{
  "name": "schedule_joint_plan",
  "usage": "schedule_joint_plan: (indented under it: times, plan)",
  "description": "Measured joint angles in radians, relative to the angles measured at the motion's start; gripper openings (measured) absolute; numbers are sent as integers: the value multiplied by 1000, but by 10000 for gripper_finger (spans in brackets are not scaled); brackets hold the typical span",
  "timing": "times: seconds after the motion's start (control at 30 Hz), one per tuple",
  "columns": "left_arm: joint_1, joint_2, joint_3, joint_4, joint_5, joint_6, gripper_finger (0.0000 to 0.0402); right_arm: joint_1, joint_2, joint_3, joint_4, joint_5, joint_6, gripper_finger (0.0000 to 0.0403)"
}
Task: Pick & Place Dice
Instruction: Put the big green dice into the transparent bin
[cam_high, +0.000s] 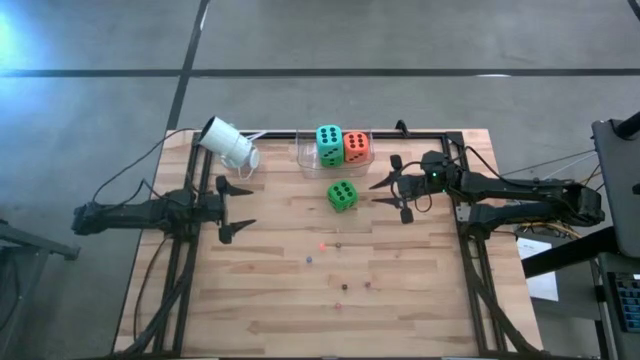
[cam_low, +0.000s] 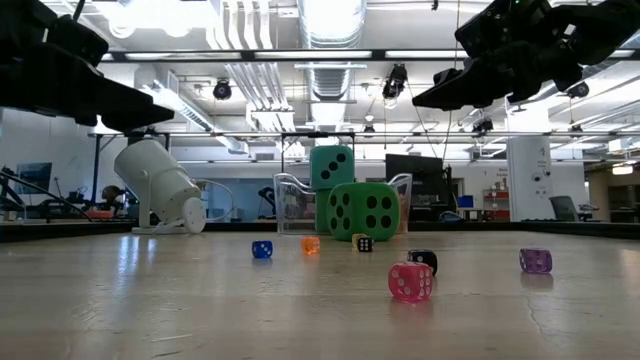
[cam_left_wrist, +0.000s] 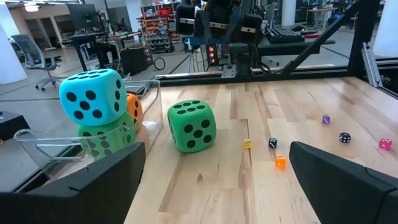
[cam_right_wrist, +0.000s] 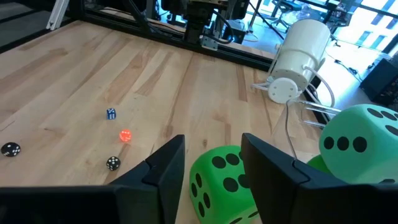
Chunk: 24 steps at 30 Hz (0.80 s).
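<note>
A green die rests on the table in front of a clear tray. In the tray a teal die sits on top of a second green die, with an orange-red die beside them. Several tiny coloured dice lie scattered on the near half of the table. My right gripper is partly open, raised above the table just right of the loose green die. My left gripper is open, left of that die, touching nothing.
A white cup lies tilted at the table's far left, near the tray. A black frame rail runs along the far edge. Bare wood lies between the two grippers and toward the near edge, dotted with tiny dice.
</note>
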Motion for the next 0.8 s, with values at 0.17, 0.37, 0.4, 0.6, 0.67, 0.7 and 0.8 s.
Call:
schedule_joint_plan:
  times: [0.17, 0.37, 0.4, 0.6, 0.67, 0.7, 0.8]
  plan:
    - [0, 0, 0, -1, 0, -1, 400, 0, 0, 0, 2, 0, 0, 122]
    - [0, 0, 0, -2, 0, -3, 400, 1, 5, 1, 18, 0, -6, 101]
    - [0, 0, 0, -2, 0, -3, 400, 2, 11, 7, 22, 2, -8, 101]
    - [0, 0, 0, -2, 0, -2, 400, 91, 91, 140, -119, 299, 12, 100]
    - [0, 0, 0, -2, 0, -2, 400, 122, 134, 209, -227, 394, 49, 98]
    - [0, 0, 0, -2, 0, -2, 400, 131, 155, 240, -269, 415, 74, 98]
    - [0, 0, 0, -2, 0, -2, 400, 140, 218, 325, -332, 418, 165, 98]
